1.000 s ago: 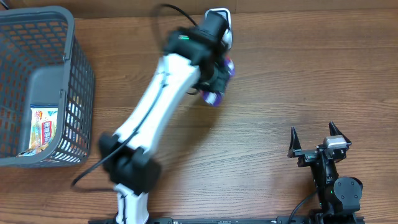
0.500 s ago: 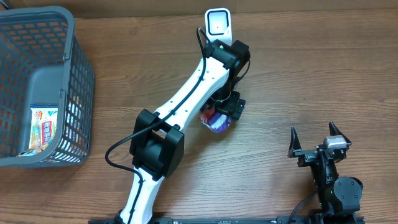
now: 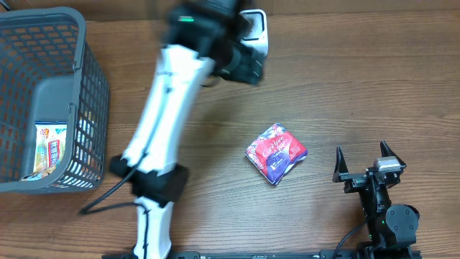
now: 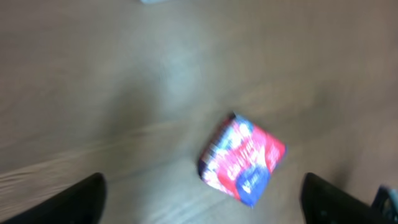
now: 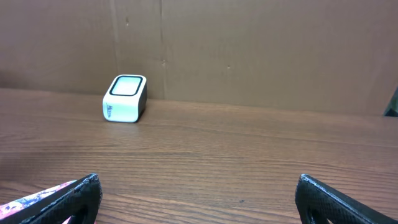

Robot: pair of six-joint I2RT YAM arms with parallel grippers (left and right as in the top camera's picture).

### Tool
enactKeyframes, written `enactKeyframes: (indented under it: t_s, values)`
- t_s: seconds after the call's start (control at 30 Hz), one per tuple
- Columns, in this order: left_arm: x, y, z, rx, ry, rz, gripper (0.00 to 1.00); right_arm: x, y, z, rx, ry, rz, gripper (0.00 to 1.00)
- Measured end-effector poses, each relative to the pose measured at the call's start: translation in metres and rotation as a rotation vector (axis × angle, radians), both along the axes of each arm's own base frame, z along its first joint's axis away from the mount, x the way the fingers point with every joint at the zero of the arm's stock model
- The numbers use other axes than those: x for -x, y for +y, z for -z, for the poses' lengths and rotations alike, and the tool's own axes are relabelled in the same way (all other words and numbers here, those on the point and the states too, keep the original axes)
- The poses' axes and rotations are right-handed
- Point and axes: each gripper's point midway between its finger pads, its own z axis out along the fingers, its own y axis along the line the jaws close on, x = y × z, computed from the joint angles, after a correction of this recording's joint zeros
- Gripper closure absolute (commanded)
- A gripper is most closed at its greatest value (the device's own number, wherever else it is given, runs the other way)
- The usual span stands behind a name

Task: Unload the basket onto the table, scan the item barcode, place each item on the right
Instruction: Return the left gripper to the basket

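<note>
Snack packet [image 3: 277, 152] lies flat on the table [image 3: 359, 79], well apart from the scanner [image 3: 255, 29] on its robot side. Left gripper [image 4: 202, 196] hangs near the scanner, jaws wide, holding nothing. Right gripper [image 3: 361, 155] sits beyond the packet from the scanner, jaws wide, holding nothing.

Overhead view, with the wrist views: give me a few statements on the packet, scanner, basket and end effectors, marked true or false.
1. The snack packet lies on the table, held by neither end effector. True.
2. The left end effector is shut. False: its jaws stand open above the packet.
3. The basket is empty. False: a packaged item lies inside.
4. The white scanner stands apart from the packet. True.
5. The right end effector grips the packet. False: it is open and holds nothing.
</note>
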Motion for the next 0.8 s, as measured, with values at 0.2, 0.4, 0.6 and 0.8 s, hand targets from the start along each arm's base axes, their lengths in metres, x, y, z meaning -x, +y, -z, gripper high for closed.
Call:
enactKeyframes:
  t_s: [0.2,0.4,0.6,0.8]
  values:
    - [0.008,0.161,-0.093,0.009,-0.25,-0.386,0.0,0.0,0.0,0.0,0.0,0.001,0.0,0.0]
    - [0.077,0.34,-0.136,-0.073,-0.376,-0.926,0.0,0.0,0.0,0.0,0.0,0.0,0.0,0.0]
    - [0.119,0.41,-0.087,-0.084,-0.187,-1.175,0.0,0.0,0.0,0.0,0.0,0.0,-0.001,0.0]
    - [0.112,0.433,0.002,-0.069,0.052,-1.241,0.0,0.0,0.0,0.0,0.0,0.0,-0.001,0.0]
